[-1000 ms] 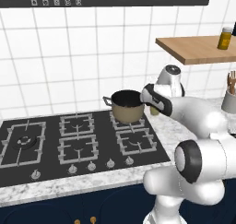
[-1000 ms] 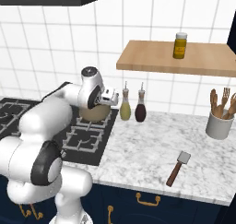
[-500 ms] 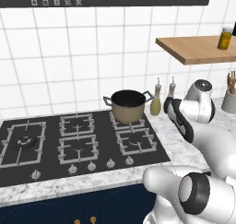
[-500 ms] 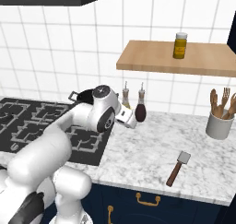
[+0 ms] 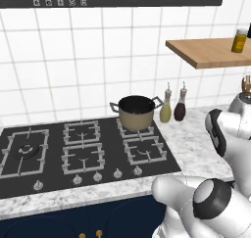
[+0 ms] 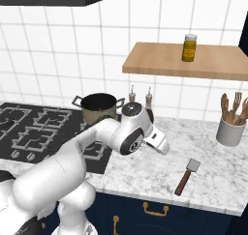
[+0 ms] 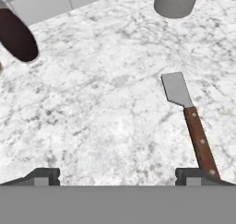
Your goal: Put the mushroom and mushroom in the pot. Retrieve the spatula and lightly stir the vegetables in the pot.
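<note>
I read the scene from the marble counter (image 6: 145, 173) downward; the hob (image 5: 73, 154) occupies its left part, and the pot (image 5: 137, 112) stands on the rear right burner, well apart from the work zone on the right; its dark inside is visible but I cannot tell what lies in it.

The arm is swung out over the bare marble right of the hob; the gripper (image 6: 157, 143) hangs above the counter, between the pot and the spatula (image 6: 187, 176); in the hand view the gripper (image 7: 117, 174) shows both tips set wide apart, with only marble between them; it carries nothing.

The spatula lies flat on the counter, near the front edge, forward of the utensil holder (image 6: 229, 130); in the hand view the spatula (image 7: 190, 124) sits right of centre, its metal blade pointing toward the holder and its wooden handle running back toward the right fingertip (image 7: 186, 174); the long axis is thus roughly in line with the viewing direction, tilted slightly.

Judgement: the step in hand is the spatula pickup; the tool must shift rightward to centre over the handle, then descend; the jaws should close across the handle, not along it.
</note>
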Robot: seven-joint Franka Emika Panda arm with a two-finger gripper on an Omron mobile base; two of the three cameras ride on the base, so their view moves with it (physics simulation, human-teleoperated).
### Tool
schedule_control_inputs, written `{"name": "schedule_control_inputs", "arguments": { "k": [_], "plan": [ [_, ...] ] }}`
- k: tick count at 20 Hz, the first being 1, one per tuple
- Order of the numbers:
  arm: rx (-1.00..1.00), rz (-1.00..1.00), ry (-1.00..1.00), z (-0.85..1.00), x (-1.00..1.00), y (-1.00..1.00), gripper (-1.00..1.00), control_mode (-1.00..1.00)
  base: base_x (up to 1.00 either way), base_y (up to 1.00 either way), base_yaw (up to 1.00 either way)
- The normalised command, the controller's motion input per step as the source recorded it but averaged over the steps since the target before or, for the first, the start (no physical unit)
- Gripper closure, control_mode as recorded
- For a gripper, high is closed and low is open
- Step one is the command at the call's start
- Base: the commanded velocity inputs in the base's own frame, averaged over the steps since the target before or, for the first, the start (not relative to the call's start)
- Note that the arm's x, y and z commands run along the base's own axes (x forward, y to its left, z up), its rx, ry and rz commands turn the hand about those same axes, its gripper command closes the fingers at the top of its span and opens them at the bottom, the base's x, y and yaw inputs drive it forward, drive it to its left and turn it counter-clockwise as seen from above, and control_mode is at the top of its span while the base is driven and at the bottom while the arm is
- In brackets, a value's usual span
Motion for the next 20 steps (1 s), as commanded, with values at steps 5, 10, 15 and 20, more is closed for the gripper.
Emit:
{"name": "schedule_control_inputs", "arguments": {
  "k": [5,10,15,20],
  "plan": [
    [0.05,0.00,0.00,-0.04,-0.75,-0.91,-1.00,-1.00,0.00,0.00,0.00],
    [0.00,0.00,0.03,-0.25,-0.38,-0.71,-1.00,-1.00,0.00,0.00,0.00],
    [0.03,0.02,0.12,-0.48,-0.17,-0.26,-1.00,-1.00,0.00,0.00,0.00],
    [0.01,0.10,0.12,-0.49,-0.01,0.00,-1.00,-1.00,0.00,0.00,0.00]
  ]
}}
